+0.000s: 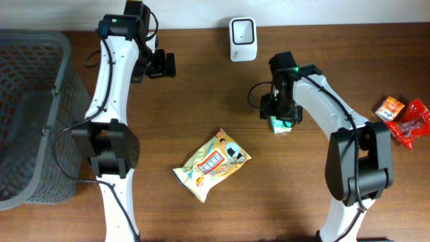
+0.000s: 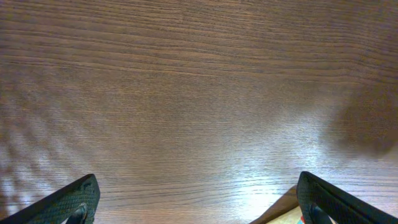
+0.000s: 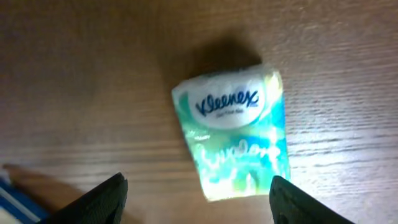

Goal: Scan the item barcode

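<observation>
A small green-and-white Kleenex tissue pack (image 3: pixel 233 130) lies flat on the wooden table, logo side up. My right gripper (image 3: pixel 199 202) hangs just above it, open. Both fingertips (image 3: pixel 106 199) stand wide of the pack and do not touch it. In the overhead view the pack (image 1: pixel 281 126) peeks out under the right gripper (image 1: pixel 282 113), right of centre. A white barcode scanner (image 1: pixel 242 39) stands at the table's back edge. My left gripper (image 1: pixel 161 65) is at the back left, open, and its wrist view shows bare wood between the fingers (image 2: pixel 68 202).
A yellow snack bag (image 1: pixel 211 165) lies at the table's middle front. A grey mesh basket (image 1: pixel 33 114) fills the left side. Orange and red packets (image 1: pixel 403 117) sit at the far right. A pale packet corner (image 2: pixel 286 214) shows by the left gripper's right finger.
</observation>
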